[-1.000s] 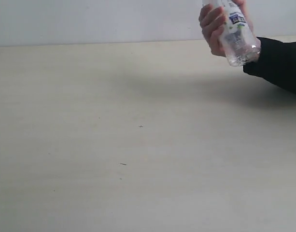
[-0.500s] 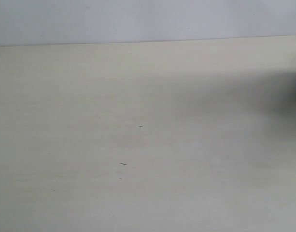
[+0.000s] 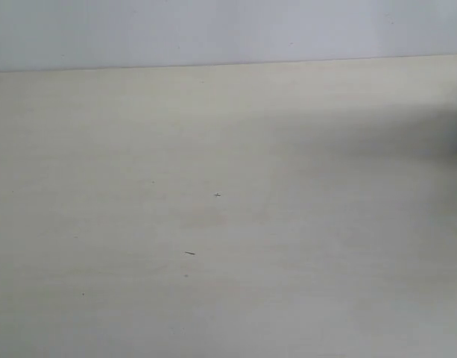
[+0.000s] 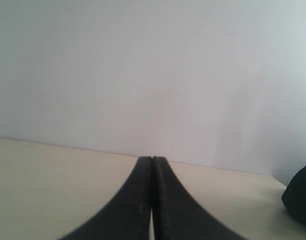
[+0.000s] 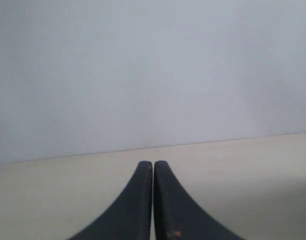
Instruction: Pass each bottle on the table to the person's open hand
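Surface: the table [image 3: 228, 224], pale beige with faint wood grain, fills the exterior view from the lower edge up to a straight back edge near the top of the frame.
Room: a plain, unmarked, pale grey-white wall [image 3: 213, 30] stands behind the table's back edge, across the top strip of the frame. Both wrist views show the same wall above the tabletop.
Light: a soft grey shadow [image 3: 407, 142] lies on the table at the upper right of the exterior frame and deepens toward the right edge.
Marks on the surface: two distinct ones counted. One is a small cross-like speck [image 3: 217, 195] just left of frame centre. The other is a short dark dash [image 3: 189, 253] below it and slightly left. Fainter dots show nearby, too small to count reliably.
Bottles: not in any of the three views, so their place cannot be told.
Grippers counted: two, one in each wrist view and neither in the exterior view.
Left gripper [image 4: 152, 162]: two black fingers clenched together along their length with only a hairline seam between them. Nothing is held, and the tips point toward the table's back edge.
Right gripper [image 5: 153, 165]: two black fingers likewise pressed tip to tip, holding nothing. One finger bears a small orange fleck [image 5: 176, 233] near its base.
Unidentified item: one dark rounded shape [image 4: 300, 200] at the border of the left wrist view, over the tabletop and well apart from the fingers. It is cut off by the frame and too blurred to name.
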Robot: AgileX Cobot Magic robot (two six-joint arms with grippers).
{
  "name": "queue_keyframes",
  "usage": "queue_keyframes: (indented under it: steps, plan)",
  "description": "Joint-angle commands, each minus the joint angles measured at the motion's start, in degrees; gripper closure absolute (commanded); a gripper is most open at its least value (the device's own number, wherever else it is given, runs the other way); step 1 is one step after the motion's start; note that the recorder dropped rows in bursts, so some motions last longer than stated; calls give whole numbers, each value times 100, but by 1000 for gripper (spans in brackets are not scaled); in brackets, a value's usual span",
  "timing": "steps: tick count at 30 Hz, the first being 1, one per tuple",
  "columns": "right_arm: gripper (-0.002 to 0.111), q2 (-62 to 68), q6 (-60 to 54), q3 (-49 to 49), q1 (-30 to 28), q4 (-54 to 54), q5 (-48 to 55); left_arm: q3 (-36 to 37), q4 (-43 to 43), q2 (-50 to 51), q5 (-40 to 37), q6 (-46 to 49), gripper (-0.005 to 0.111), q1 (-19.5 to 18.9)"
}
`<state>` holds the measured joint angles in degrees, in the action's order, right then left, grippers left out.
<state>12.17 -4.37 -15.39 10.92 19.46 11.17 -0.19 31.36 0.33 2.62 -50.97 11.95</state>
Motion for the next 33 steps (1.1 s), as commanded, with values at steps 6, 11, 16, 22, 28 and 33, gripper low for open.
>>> queue_keyframes:
  steps: [6, 11, 16, 22, 28, 33]
  plan:
    - [107, -1217, -329, 985, -609, 96, -315, 19, -8, -33, -17, -2, 107, -16]
    - [107, -1217, -571, 1390, -831, 72, -359, 19, -8, -33, -17, -2, 107, -16]
    - [107, -1217, -612, 1539, -969, 96, -603, 19, -8, -33, -17, -2, 107, -16]
    - [107, -1217, -612, 1539, -956, 114, -697, 19, -8, -33, -17, -2, 107, -16]
    - [107, -1217, 487, 1539, -956, -1481, -376, 19, -8, -33, -17, -2, 107, -16]
    - [107, -1217, 891, 1539, -956, -1812, -150, 19, -8, -33, -17, -2, 107, -16]
